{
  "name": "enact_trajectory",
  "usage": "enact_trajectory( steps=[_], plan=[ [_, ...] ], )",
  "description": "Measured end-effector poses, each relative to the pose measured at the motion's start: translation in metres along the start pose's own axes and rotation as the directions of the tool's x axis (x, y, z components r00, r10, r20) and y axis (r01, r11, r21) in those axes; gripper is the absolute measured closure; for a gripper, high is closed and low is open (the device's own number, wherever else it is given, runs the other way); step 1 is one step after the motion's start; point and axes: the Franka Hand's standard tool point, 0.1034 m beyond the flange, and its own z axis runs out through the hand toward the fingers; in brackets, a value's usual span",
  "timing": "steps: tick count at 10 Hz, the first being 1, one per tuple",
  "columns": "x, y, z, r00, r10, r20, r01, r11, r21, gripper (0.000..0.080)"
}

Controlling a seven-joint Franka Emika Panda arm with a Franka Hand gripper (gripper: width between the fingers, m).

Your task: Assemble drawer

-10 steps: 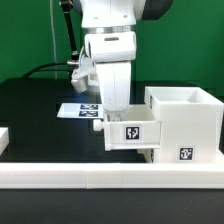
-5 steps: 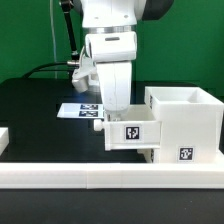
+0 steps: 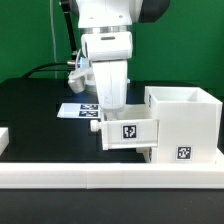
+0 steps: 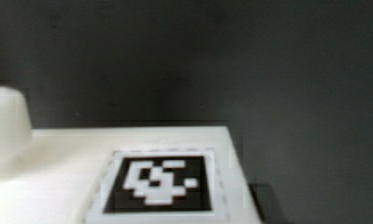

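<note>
The tall white housing (image 3: 186, 118) stands at the exterior view's right, with a tag low on its front. A shallow white tray (image 3: 128, 134) with a tag on its front sticks out of the housing toward the exterior view's left. A second tray (image 3: 150, 156) sits lower, mostly inside. My gripper (image 3: 112, 110) reaches straight down into the upper tray and is shut on its wall; the fingertips are hidden by the tray. The wrist view shows the tray's white face and its tag (image 4: 162, 182) close up, over the dark table.
The long low white border rail (image 3: 100, 179) runs along the front. The marker board (image 3: 78, 110) lies on the black table behind my gripper. A blurred white part (image 4: 2, 125) shows at the edge of the wrist view.
My gripper and the upper tray have shifted slightly toward the exterior view's left. The housing has shifted slightly that way too.
</note>
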Motion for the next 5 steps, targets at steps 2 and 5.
enact_trajectory(
  steps=[2,5],
  plan=[
    [0.0083,-0.0002,0.001,1.0,0.016,0.004,-0.016,1.0,0.0,0.0757],
    [0.0139,-0.0011,0.0023,0.996,0.092,0.013,-0.092,0.996,-0.003,0.0757]
  ],
)
